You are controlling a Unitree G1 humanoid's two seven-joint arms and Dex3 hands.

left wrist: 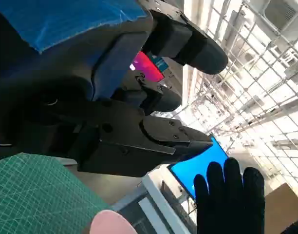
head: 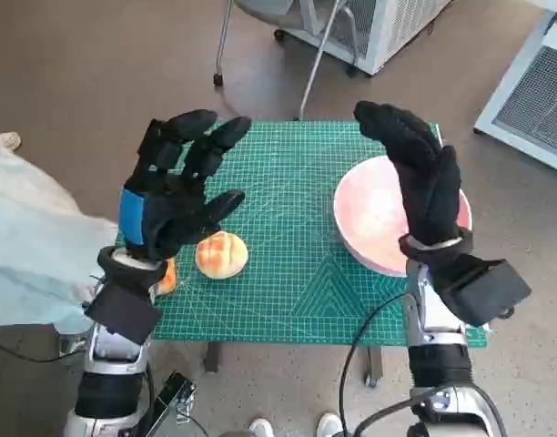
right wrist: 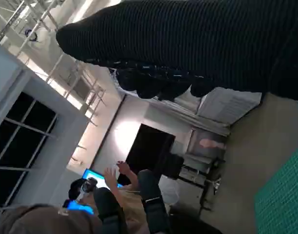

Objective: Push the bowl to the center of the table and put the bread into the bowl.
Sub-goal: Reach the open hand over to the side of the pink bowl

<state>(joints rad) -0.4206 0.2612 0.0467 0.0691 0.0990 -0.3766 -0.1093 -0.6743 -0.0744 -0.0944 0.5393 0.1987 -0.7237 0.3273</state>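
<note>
I see the pink bowl [head: 374, 218] sitting at the right side of the worktop [head: 297, 273], on the green cutting mat, its right edge close to the worktop's right edge and well off centre. The bread [head: 222, 254], a round golden bun, lies on the mat toward the near left, well apart from the bowl. Just left of the bread, a small orange thing [head: 167, 276] peeks out from under my left wrist; I cannot tell what it is.

My right robot hand [head: 424, 177] hangs above the bowl's right half, gloved fingers stretched out toward the far side and holding nothing. It does not touch the rim. My left robot hand [head: 174, 191] hovers over the left part of the mat, just beyond the bread, fingers spread apart and empty.

In the left wrist view I catch a sliver of the bowl's pink rim and the gloved right hand beyond it. Past the far edge of the worktop stand chair legs [head: 260, 41] on the floor, and a person's feet [head: 292, 426] show at the near edge.
</note>
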